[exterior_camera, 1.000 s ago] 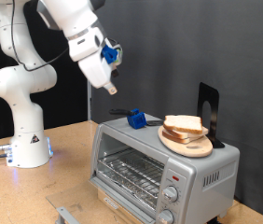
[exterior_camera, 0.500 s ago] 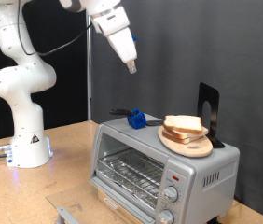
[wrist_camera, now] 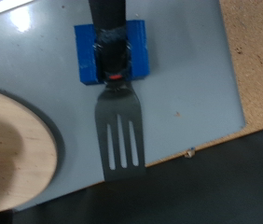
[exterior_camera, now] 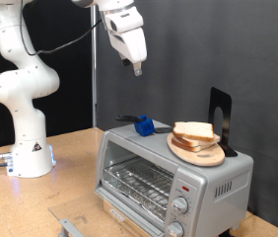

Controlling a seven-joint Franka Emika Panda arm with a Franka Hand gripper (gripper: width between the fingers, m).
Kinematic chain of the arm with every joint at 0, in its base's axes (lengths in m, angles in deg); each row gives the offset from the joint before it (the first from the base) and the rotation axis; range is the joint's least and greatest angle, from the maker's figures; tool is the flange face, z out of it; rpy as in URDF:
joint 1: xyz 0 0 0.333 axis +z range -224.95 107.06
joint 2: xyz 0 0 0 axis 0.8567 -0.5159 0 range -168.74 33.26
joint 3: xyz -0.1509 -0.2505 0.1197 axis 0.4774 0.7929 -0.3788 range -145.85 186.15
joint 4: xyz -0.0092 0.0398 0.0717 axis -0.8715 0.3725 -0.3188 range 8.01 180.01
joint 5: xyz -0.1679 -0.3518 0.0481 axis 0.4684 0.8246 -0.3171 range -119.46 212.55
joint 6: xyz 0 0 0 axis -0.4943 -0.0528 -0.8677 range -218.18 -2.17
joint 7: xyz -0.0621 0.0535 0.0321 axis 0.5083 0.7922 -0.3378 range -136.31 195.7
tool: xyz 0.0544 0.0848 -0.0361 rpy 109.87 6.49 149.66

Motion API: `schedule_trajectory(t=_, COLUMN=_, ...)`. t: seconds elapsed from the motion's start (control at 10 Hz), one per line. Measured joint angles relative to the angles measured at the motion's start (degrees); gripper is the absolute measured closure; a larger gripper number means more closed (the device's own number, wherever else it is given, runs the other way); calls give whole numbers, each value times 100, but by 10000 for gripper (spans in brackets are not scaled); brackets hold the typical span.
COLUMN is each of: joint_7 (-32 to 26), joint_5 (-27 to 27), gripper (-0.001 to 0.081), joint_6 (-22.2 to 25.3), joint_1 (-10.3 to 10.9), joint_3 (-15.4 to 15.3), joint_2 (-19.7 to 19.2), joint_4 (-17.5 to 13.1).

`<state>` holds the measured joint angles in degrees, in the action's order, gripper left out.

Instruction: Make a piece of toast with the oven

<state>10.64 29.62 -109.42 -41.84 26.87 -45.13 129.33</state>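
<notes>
**Robot claw raised high above a toaster oven, bread waiting on top**

In the exterior view, a white robot arm holds its claw (exterior_camera: 136, 67) high in the air, well above the small silver-grey toaster oven (exterior_camera: 169, 176) that stands on a wooden worktop (exterior_camera: 70, 163). Nothing sits between its fingers; whether they are spread or pressed together cannot be told at this size.

The pale square slice of bread with a tan crust (exterior_camera: 194, 131) lies uppermost in a small stack on a round wooden board (exterior_camera: 200, 154), which rests on the oven's roof. It lies below the claw and off towards the exterior view's right. The oven's glass door is folded down open, with a bare wire rack behind it.

The wrist view looks straight down on the oven's roof and shows what the other view barely reveals: a dark slotted spatula (wrist_camera: 118, 126) with a black handle held in a blue block holder (wrist_camera: 110, 51), lying flat just beside the board's rim (wrist_camera: 24, 159). The claw's fingers do not appear there.
</notes>
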Motion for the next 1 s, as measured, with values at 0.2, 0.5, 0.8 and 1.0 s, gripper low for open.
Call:
schedule_trajectory(t=0.2, joint_7=29, joint_5=-162, gripper=-2, joint_6=23, joint_1=0, joint_3=-10, joint_2=88, joint_4=54)
schedule_trajectory(t=0.5, joint_7=-295, joint_5=101, gripper=-2, joint_6=-669, joint_1=0, joint_3=-105, joint_2=107, joint_4=293)
schedule_trajectory(t=0.8, joint_7=-422, joint_5=257, gripper=-2, joint_6=-1328, joint_1=-1, joint_3=-306, joint_2=131, joint_4=821)
schedule_trajectory(t=1.0, joint_7=-287, joint_5=180, gripper=-2, joint_6=-1377, joint_1=0, joint_3=-389, joint_2=125, joint_4=1058)
